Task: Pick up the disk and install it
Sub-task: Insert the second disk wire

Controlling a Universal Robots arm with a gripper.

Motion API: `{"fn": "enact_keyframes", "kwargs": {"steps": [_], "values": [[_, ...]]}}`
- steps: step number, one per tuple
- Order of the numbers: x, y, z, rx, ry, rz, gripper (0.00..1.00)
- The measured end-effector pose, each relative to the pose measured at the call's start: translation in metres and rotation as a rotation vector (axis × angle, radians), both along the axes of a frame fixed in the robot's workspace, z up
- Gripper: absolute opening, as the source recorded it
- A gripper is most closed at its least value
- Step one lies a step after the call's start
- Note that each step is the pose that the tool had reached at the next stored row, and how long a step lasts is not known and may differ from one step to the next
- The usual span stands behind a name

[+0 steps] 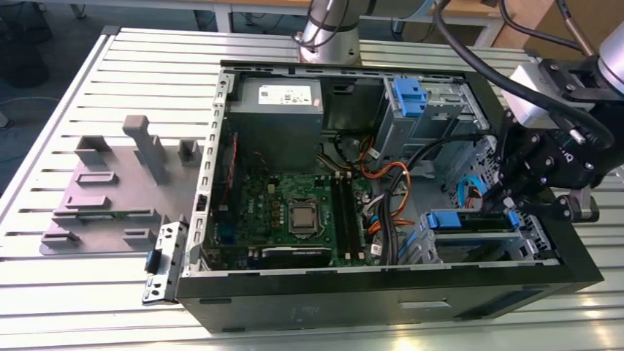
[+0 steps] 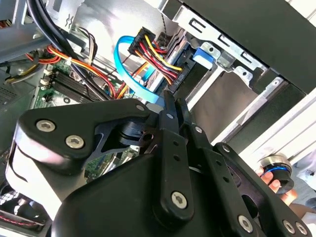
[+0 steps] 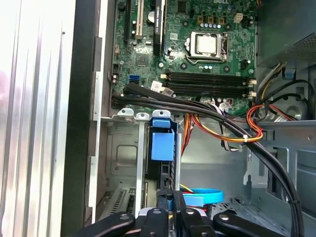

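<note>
Even, soft indoor light falls from above across the exterior view, bright on the ribbed metal table (image 1: 58,110) and dimmer inside the open computer case (image 1: 390,292), whose near wall reads almost black. Shadows there are faint and short. The picture is slightly soft overall, and straight table slats bend a little toward the edges. In the first wrist view the table surface (image 3: 34,98) is washed out to near white by glare, while the motherboard (image 3: 187,44) is evenly lit and fairly crisp. In the second wrist view the black gripper (image 2: 170,106) close to the lens looks soft, and pale metal behind it is overexposed.
</note>
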State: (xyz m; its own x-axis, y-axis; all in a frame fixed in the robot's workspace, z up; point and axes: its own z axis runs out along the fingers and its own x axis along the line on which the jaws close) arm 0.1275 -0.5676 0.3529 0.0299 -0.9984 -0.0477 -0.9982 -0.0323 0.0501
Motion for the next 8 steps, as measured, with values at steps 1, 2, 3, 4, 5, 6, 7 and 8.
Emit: {"fn": "enact_keyframes", "kwargs": {"steps": [1,2,3,4,5,6,7,8], "values": [[0.0,0.0,-0.0013,0.0,0.0,0.0,0.16],[-0.0001,0.0,-0.0028,-0.0001,0.0,0.0,0.16],[-0.0001,-0.0001,-0.004,0.0,0.0001,0.0,0.16],[-0.0001,-0.0001,-0.0048,-0.0001,0.0001,0.0,0.16],[-0.0001,-0.0001,-0.0058,0.0,0.0,0.0,0.16],[-0.0001,-0.0001,-0.0067,0.0,0.0,0.0,0.16],[-0.0001,-0.0001,-0.0075,0.0,0.0001,0.0,0.16],[-0.0002,-0.0001,-0.0083,-0.0001,0.0001,0.0,0.16]]}}
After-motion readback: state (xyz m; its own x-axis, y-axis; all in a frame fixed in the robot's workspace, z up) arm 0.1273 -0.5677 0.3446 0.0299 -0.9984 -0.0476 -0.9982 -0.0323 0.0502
